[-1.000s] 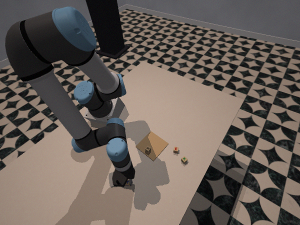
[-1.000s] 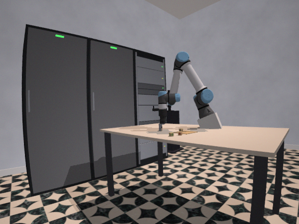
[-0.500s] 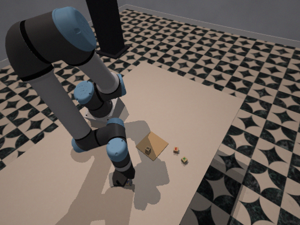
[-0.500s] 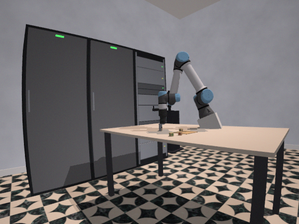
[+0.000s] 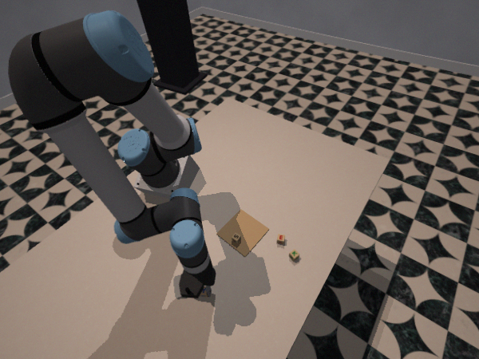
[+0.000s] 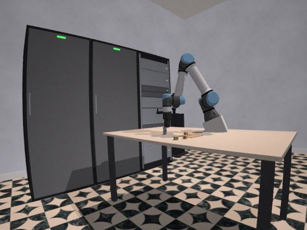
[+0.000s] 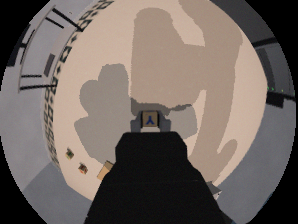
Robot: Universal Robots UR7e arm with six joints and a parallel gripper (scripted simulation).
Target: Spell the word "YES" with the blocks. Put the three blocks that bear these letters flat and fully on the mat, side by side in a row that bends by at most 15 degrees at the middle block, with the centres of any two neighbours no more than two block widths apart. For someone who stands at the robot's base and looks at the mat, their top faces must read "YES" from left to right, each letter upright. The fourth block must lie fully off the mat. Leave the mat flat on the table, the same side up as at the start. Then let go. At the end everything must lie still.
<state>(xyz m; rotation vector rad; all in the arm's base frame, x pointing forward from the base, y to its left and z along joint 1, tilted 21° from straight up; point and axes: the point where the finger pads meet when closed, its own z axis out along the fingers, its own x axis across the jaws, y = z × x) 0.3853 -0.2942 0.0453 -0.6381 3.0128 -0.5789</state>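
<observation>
My gripper [image 5: 198, 294] is down at the table top, left of the mat and near the table's front, shut on a wooden block with a blue letter [image 5: 205, 291]. The wrist view shows that block [image 7: 150, 119] between the fingertips; its letter looks like a Y. It seems to rest on the table. The tan mat [image 5: 243, 231] lies flat and carries the block with a dark S [image 5: 236, 239] near its front corner. The block with a red E [image 5: 281, 239] and the block with a green letter [image 5: 294, 255] lie on the table, right of the mat.
The table's right edge runs to the right of the green-letter block. The robot's base [image 5: 160, 181] stands at the table's far side, behind the mat. A dark cabinet [image 6: 84, 107] stands beyond the table. My arm casts broad shadows around the gripper.
</observation>
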